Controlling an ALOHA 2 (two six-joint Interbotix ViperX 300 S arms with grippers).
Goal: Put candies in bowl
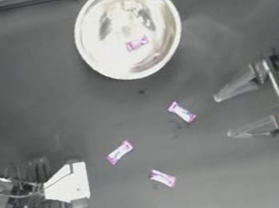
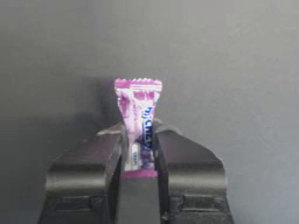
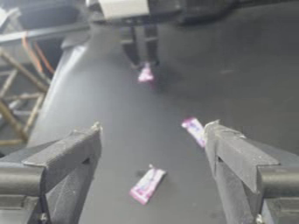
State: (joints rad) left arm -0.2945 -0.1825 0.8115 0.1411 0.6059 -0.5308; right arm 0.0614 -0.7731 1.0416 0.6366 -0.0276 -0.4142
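— Pinching one candy [image 2: 139, 127] by its lower half, the left pincer [image 2: 139, 164] stood at the near left of the bench [image 1: 36, 119], the wrapper sticking up between its pressed jaws.

— And the others?

— One candy [image 1: 137, 43] lay in the bowl [image 1: 105, 66] at the far middle; three lay loose on the bench: [image 1: 181, 112], [image 1: 119, 151], [image 1: 162, 178]. The right pincer [image 1: 229, 113] waited at the right, jaws spread wide, holding nothing.

— How would they handle?

— Light, crinkly, probably slippery. I judged the firm middle a better hold than the crimped ends.
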